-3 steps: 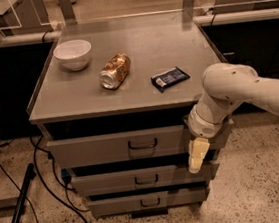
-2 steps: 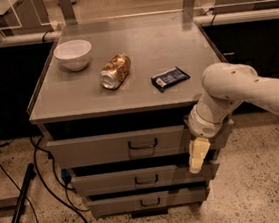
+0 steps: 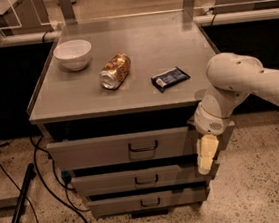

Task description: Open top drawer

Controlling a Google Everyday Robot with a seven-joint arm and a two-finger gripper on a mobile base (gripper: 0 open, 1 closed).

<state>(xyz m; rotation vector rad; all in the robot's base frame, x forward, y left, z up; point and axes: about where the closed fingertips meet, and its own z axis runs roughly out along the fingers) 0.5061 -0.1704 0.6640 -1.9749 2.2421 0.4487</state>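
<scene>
The top drawer (image 3: 99,151) is the widest grey front, just under the cabinet top, with a dark wire pull handle (image 3: 142,147) at its centre. It stands a little further out than the two narrower fronts below, with a dark gap above it. My gripper (image 3: 206,155) points down at the drawer's right end, beside the front's right edge and well to the right of the handle. It holds nothing that I can see. The white arm (image 3: 231,80) reaches in from the right.
On the cabinet top (image 3: 142,43) sit a white bowl (image 3: 73,54), a can on its side (image 3: 116,71) and a dark snack packet (image 3: 170,78). Cables (image 3: 44,179) and a black bar (image 3: 18,208) lie on the floor at the left. The middle drawer (image 3: 142,179) and bottom drawer (image 3: 147,201) are below.
My gripper and arm have shifted slightly to the right. The top drawer has slid out slightly; the other drawers and the things on top have not visibly moved.
</scene>
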